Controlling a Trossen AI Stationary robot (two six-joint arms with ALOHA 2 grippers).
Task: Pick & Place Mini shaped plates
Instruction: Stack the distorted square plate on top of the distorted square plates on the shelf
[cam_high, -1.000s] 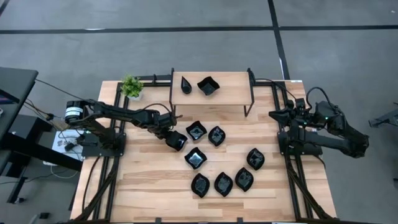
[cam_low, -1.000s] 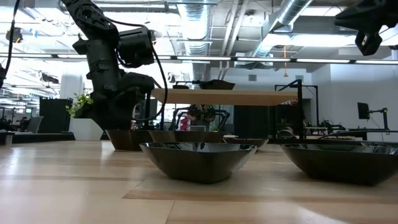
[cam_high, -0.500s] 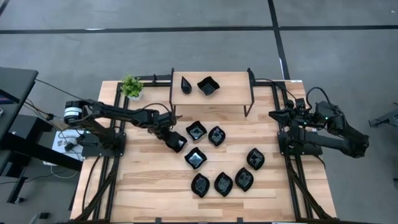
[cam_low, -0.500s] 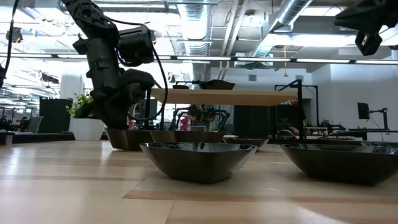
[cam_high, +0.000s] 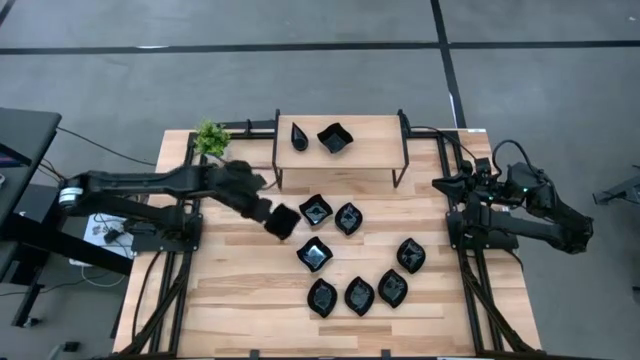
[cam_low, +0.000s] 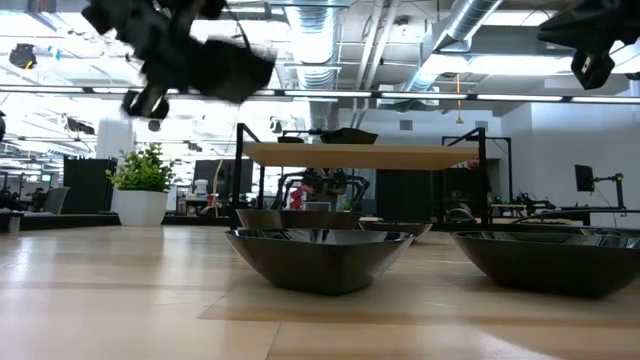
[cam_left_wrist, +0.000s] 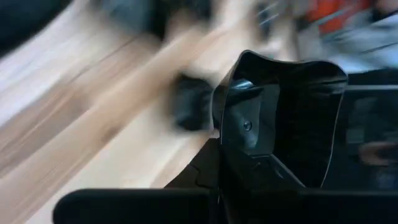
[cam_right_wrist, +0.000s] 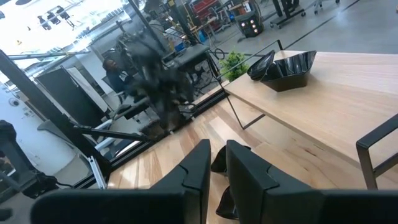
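One small glossy black wavy-edged square plate is pinched tight in the left tool, lifted off the wooden counter. The raised wooden shelf lies just beyond it, nearer this arm.

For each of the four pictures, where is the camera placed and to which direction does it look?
High view: above the table, facing straight down; shows both arms.
Low view: at tabletop height, looking level across; left gripper raised.
Left wrist view: on the left arm, looking past its fingers at the wavy-edged square plate they hold.
Right wrist view: on the right arm, looking over its slightly open fingers toward the raised shelf.
Shared: the shelf also shows from above.
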